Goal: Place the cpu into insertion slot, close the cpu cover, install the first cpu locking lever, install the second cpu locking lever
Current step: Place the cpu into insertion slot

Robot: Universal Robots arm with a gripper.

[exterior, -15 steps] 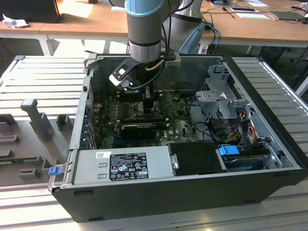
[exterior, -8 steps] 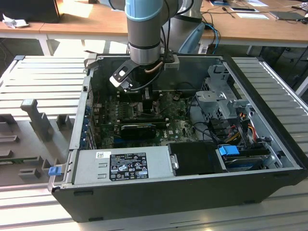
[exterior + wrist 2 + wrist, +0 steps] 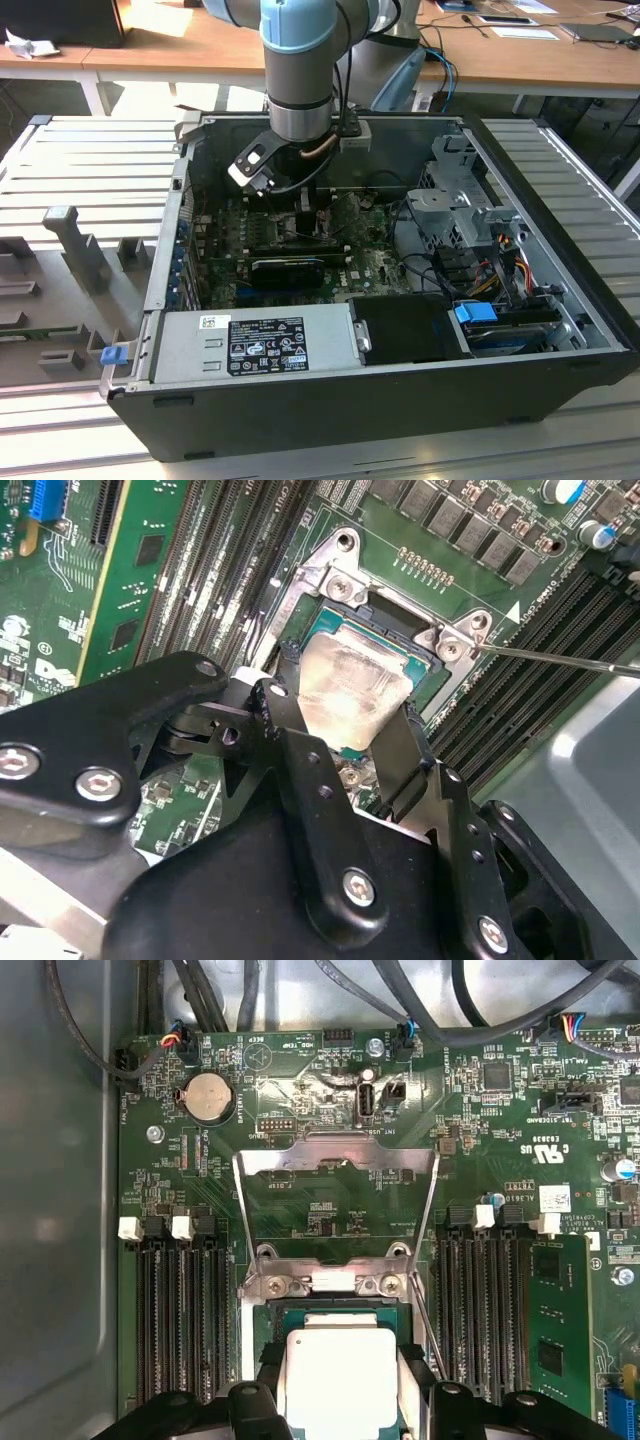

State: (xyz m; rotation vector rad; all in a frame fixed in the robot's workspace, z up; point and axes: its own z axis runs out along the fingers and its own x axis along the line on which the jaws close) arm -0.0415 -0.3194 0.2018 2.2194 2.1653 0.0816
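Observation:
The cpu (image 3: 340, 1375) (image 3: 350, 690) is a pale silver square on a green edge. It sits low over the insertion slot (image 3: 296, 640) on the green motherboard, and I cannot tell whether it is fully seated. My gripper (image 3: 340, 1385) (image 3: 348, 705) (image 3: 305, 212) reaches down into the case, and its black fingers (image 3: 262, 1375) press the chip's two opposite sides. The cpu cover (image 3: 335, 1152) is a thin metal frame swung back open beyond the slot, with the board showing through its window. A thin wire locking lever (image 3: 428, 1330) (image 3: 560, 658) sticks out beside the slot's hinge bracket (image 3: 345, 580).
Black memory slots (image 3: 175, 1320) (image 3: 480, 1310) flank the socket on both sides. A coin battery (image 3: 208, 1097) and dark cables (image 3: 400, 1000) lie beyond the cover. In the exterior view a power supply (image 3: 255, 345), a long black card (image 3: 290, 268) and a drive cage (image 3: 460, 195) crowd the case.

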